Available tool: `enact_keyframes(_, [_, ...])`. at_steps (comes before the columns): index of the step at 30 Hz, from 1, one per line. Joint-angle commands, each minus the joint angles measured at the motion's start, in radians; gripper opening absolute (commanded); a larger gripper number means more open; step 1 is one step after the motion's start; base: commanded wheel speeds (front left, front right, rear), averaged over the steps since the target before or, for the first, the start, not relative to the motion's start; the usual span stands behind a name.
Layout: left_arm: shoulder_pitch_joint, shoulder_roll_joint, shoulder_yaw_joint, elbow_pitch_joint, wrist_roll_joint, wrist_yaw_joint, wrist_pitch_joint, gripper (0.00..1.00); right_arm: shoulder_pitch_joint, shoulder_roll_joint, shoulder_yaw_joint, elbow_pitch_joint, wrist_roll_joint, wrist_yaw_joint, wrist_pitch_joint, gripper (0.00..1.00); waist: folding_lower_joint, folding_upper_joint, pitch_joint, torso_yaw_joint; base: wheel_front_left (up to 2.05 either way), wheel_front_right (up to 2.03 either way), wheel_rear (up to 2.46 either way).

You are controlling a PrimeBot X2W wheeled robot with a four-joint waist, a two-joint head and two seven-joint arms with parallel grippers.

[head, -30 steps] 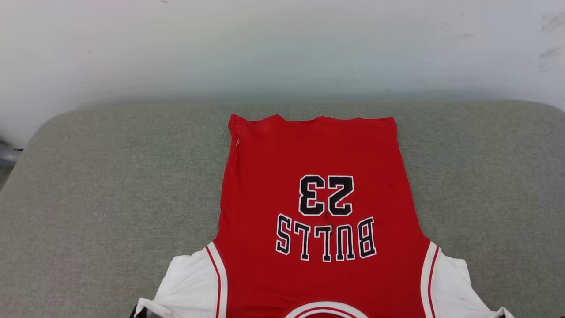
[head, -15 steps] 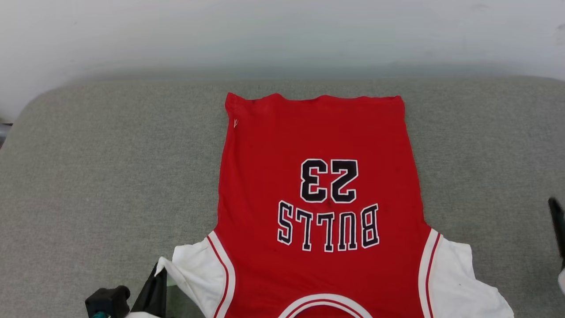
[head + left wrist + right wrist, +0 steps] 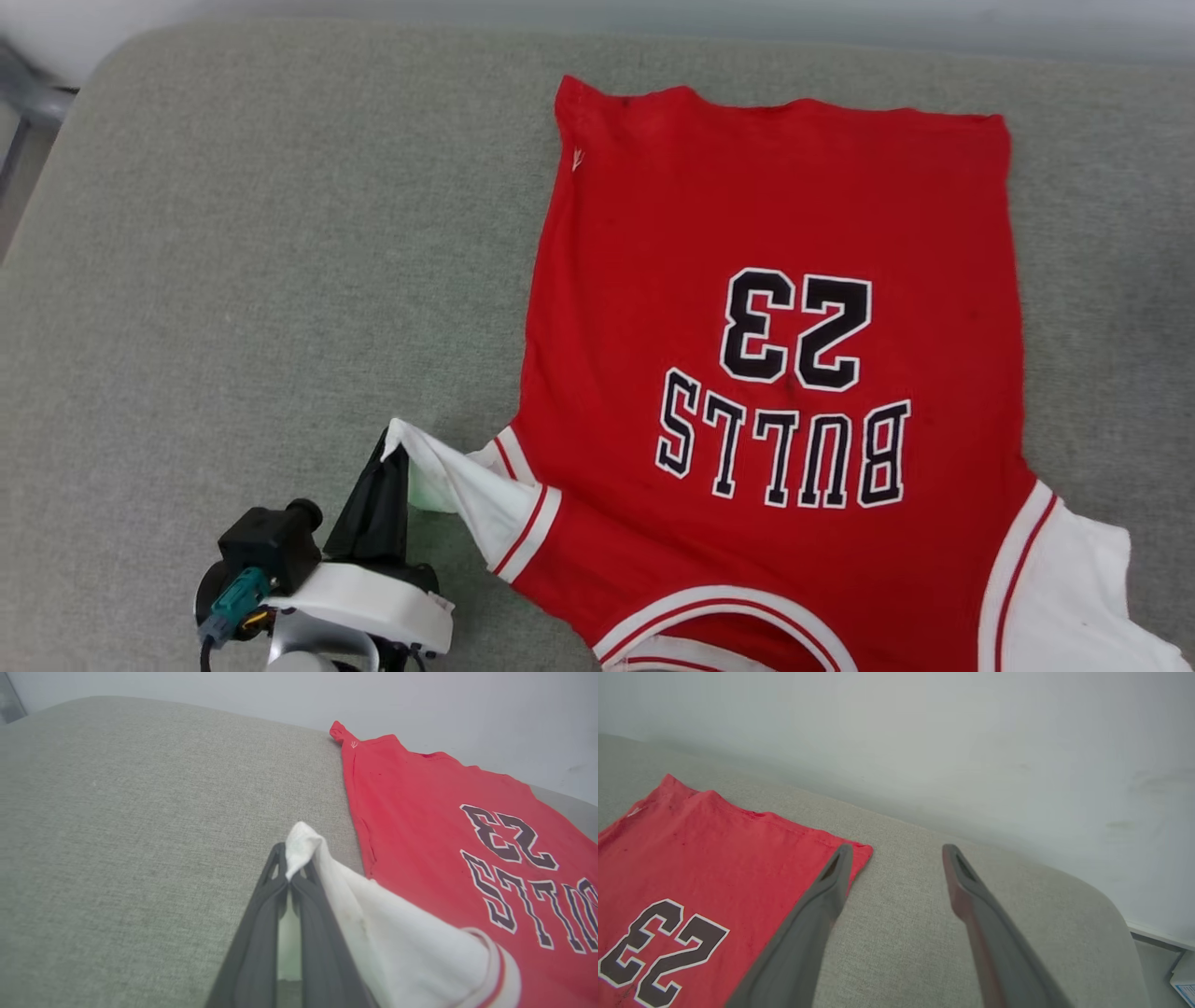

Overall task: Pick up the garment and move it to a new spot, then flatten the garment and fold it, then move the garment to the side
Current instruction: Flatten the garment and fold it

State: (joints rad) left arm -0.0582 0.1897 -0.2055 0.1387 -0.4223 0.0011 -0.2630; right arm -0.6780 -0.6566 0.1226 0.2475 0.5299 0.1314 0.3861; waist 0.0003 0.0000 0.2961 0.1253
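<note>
The garment (image 3: 775,280) is a red jersey with white sleeves and black "23" numerals, spread flat on the grey cushion (image 3: 233,280), hem toward the wall. My left gripper (image 3: 392,457) sits at the lower left, shut on the tip of the garment's white sleeve (image 3: 467,495), which is lifted and pulled into a peak. In the left wrist view the sleeve (image 3: 373,924) is pinched between the fingertips of the left gripper (image 3: 287,858). The right gripper (image 3: 896,856) hovers open above the cushion beside the garment's (image 3: 691,858) hem corner, holding nothing.
A pale wall (image 3: 924,742) runs behind the cushion. The cushion's rounded edge (image 3: 1111,905) drops off at the right wrist view's right. Bare grey fabric lies left of the garment.
The head camera has tilted down and shifted, so the jersey sits higher and further right. The left gripper has raised the white sleeve tip. The right gripper's jaws went from shut to open.
</note>
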Motion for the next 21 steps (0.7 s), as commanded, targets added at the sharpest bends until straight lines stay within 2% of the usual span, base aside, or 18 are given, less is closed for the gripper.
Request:
enact_keyframes(1, [-0.025, -0.013, 0.001, -0.008, 0.009, -0.008, -0.003, 0.0, -0.045, -0.014, 0.015, 0.009, 0.026, -0.001, 0.054, 1.0, -0.0003, 0.0, 0.058, 0.054, 0.0, 0.0, 0.0])
enact_keyframes(6, [-0.063, -0.058, 0.002, -0.024, 0.044, -0.038, -0.003, 0.0, -0.211, -0.021, 0.067, 0.089, 0.093, -0.001, 0.37, 1.0, -0.0003, 0.0, 0.121, 0.106, 0.0, 0.0, 0.0])
enact_keyframes(10, [-0.089, -0.089, 0.003, -0.035, 0.062, -0.063, -0.003, 0.0, -0.316, -0.011, 0.066, 0.153, 0.062, -0.001, 0.542, 1.0, -0.0003, 0.0, 0.172, 0.144, 0.0, 0.0, 0.0])
enact_keyframes(15, [-0.118, -0.115, 0.003, -0.046, 0.081, -0.088, -0.003, 0.0, -0.4, 0.009, 0.044, 0.222, -0.006, -0.001, 0.672, 1.0, -0.0003, 0.0, 0.231, 0.185, 0.0, 0.0, 0.0])
enact_keyframes(21, [-0.151, -0.132, -0.002, -0.047, 0.093, -0.105, -0.003, 0.0, -0.416, 0.044, -0.002, 0.262, -0.071, -0.001, 0.7, 1.0, -0.0003, 0.0, 0.296, 0.219, 0.0, 0.0, 0.0])
